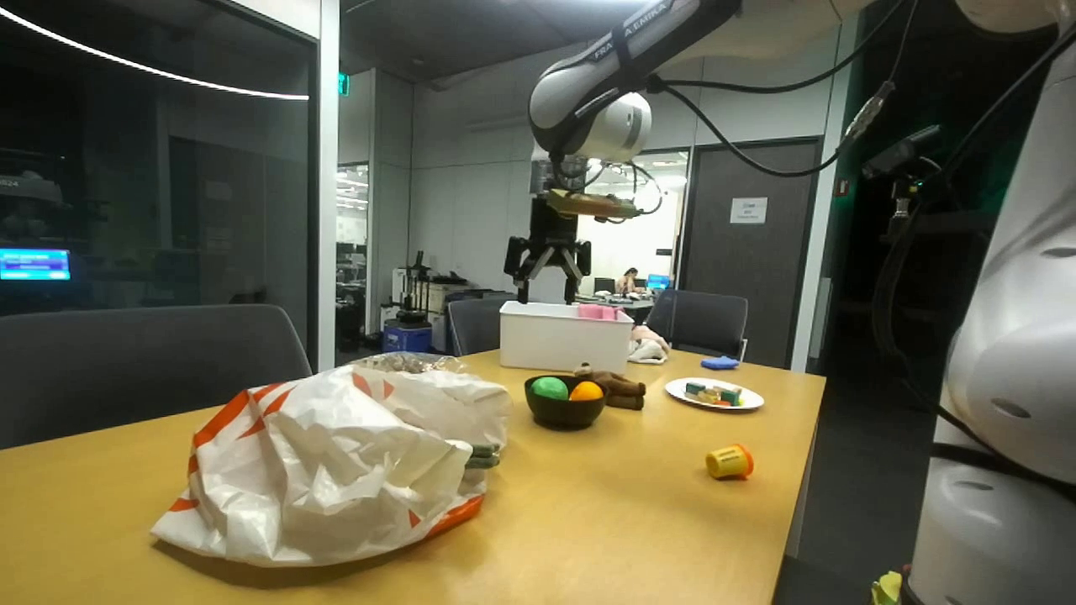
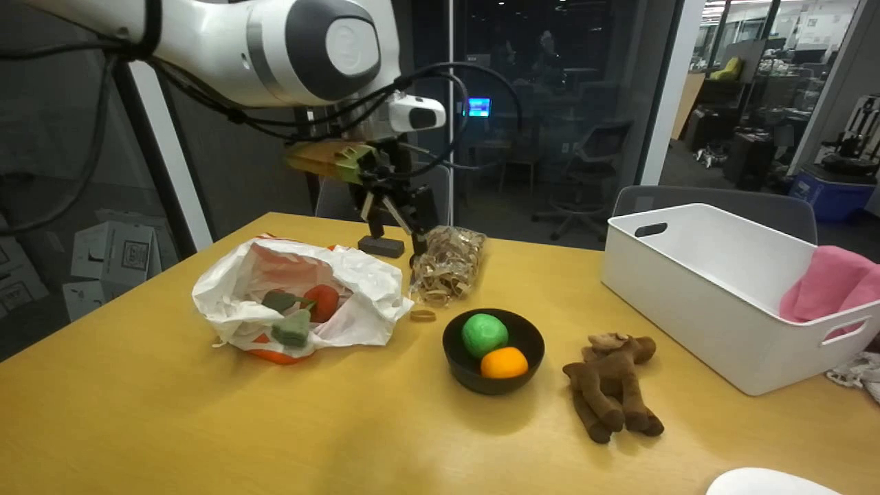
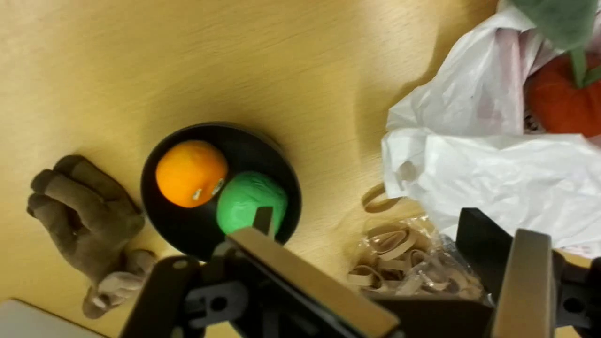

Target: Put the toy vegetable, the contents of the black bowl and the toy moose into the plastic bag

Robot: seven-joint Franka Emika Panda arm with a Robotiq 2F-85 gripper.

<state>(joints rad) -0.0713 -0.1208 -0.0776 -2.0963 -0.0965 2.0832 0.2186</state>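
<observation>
In an exterior view, the black two-jawed pincer [image 1: 546, 294] was held raised above the yellow surface [image 1: 622, 521], its jaws parted and nothing gripped. The thin white plastic bag with orange print [image 1: 336, 470] was seen slumped; its slack mouth could be collapsed by anything pushed against it.

In an exterior view, the red-orange toy vegetable with green leaves [image 2: 323, 302] was seen lying in that mouth; it could be dragged out if the film were snagged. A green ball [image 2: 485, 335] and an orange fruit [image 2: 504, 363] were contained loosely in the round black bowl [image 2: 481, 385]; they might be rolled away if the rim were gripped badly and tipped early. The brown plush moose [image 2: 612, 378] was seen beside the bowl; its floppy legs might be caught on the bag's edge.

In the wrist view, a clear packet of tan rubber bands [image 3: 415, 263] was shown just beside the bag and could be swept in if approached low.
</observation>
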